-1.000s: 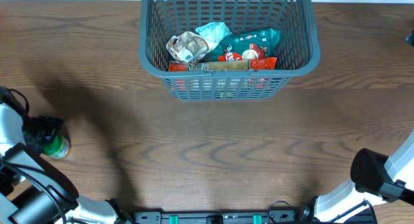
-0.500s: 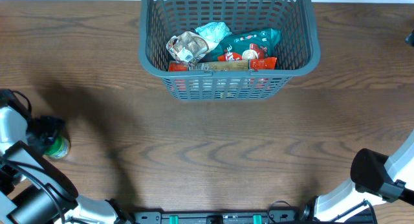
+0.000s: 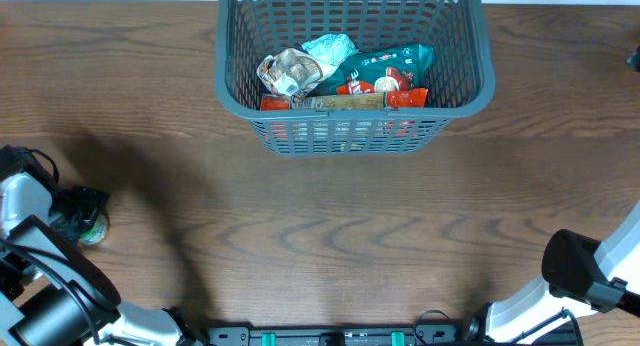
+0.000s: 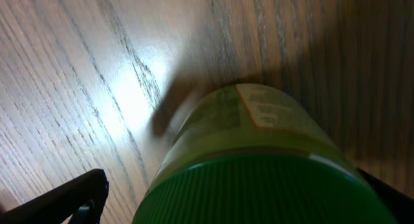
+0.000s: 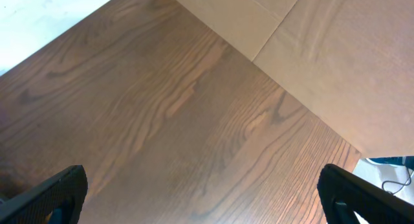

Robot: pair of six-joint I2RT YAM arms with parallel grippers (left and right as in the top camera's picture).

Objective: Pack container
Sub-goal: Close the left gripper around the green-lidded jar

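Left wrist: green-capped pale plastic bottle (image 4: 259, 127), lower centre of frame, label print too blurred to read, sits between the jaws of the wide left tool (image 4: 236, 197); right tool (image 5: 207, 195) wide, empty.

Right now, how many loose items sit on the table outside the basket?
1: a green-capped bottle near the table's left edge, between the open fingers of the left end effector. Anything under the arms would be hidden.
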